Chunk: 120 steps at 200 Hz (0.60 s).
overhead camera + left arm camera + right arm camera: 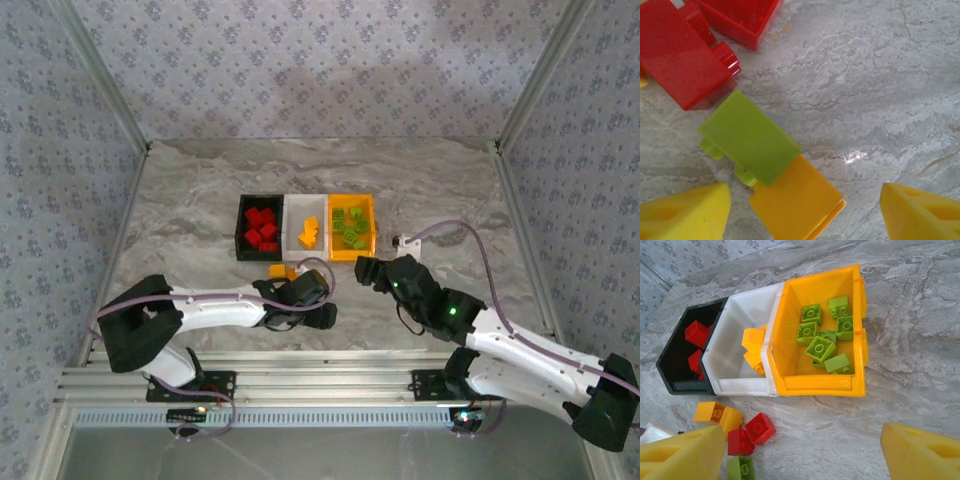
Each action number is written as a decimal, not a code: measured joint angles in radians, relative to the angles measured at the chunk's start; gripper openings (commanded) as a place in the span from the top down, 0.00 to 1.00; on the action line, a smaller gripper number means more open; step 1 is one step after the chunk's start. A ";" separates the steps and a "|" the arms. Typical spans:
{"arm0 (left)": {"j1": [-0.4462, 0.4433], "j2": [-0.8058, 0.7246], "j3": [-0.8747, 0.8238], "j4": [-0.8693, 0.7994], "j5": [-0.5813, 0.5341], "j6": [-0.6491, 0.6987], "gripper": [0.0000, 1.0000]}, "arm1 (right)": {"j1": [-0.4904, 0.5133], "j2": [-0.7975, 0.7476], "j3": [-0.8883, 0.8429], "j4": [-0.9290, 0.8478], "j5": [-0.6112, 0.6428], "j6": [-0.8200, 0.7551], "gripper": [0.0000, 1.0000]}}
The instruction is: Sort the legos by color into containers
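Three joined containers stand in a row: black [243, 228] with red legos [696, 332], white [740, 386] with orange legos [752, 337], orange-yellow [815, 385] with several green legos [820, 347]. Loose legos lie in front of them. My left gripper [805, 190] is low over this pile, open, with an orange brick [795, 200] between its fingers and a gap on the right side. A green brick [747, 137] leans on that orange one, and a red brick [682, 65] lies beyond. My right gripper [802, 440] hangs open before the orange-yellow bin, holding nothing.
Other loose pieces in front of the bins: an orange pair [720, 414], two red bricks [759, 427] and a green one [742, 469]. A small white fitting with a cable [405, 240] sits right of the bins. Patterned walls close in the marble table [180, 200].
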 measured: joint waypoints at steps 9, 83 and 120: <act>0.000 0.014 0.008 -0.003 0.000 0.001 0.31 | 0.000 -0.010 -0.003 -0.003 0.005 0.001 0.17; 0.001 0.021 0.012 -0.040 -0.036 0.018 0.62 | 0.007 -0.015 -0.010 -0.013 0.028 0.003 0.17; -0.002 -0.048 -0.016 -0.064 -0.026 0.015 0.65 | 0.007 -0.015 -0.010 -0.013 0.034 0.003 0.17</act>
